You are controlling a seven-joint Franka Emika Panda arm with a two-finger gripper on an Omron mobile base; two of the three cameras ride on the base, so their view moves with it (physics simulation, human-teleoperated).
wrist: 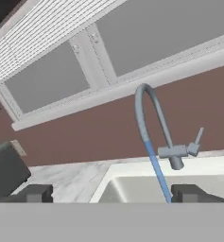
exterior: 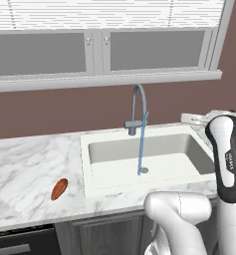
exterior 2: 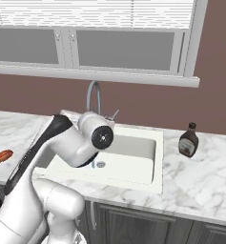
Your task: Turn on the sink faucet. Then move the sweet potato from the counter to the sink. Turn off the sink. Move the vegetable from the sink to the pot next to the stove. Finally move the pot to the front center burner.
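Already water runs from the sink faucet point(exterior: 138, 107) at frame centre; the pincer point(wrist: 111, 193) stands apart, empty, freed for the sweet potato point(exterior: 59, 189) lying lower left on the counter point(exterior: 25, 164).

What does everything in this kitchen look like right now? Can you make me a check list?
Surface: white marble counter with grey veins, over dark cabinets.
Sink: pale basin set into the counter; nothing lying in it.
Sink faucet: grey gooseneck, running; a blue stream falls to the drain.
Sweet potato: orange-red, lying on the counter left of the sink, not yet moved.
Clutter: dark brown bottle with a cap, standing upright on the counter right of the sink.
Pincer: open, holding nothing, facing the faucet.
Cables: nothing seen.
Surroundings: brown wall, grey-paned window with white blinds above the sink.
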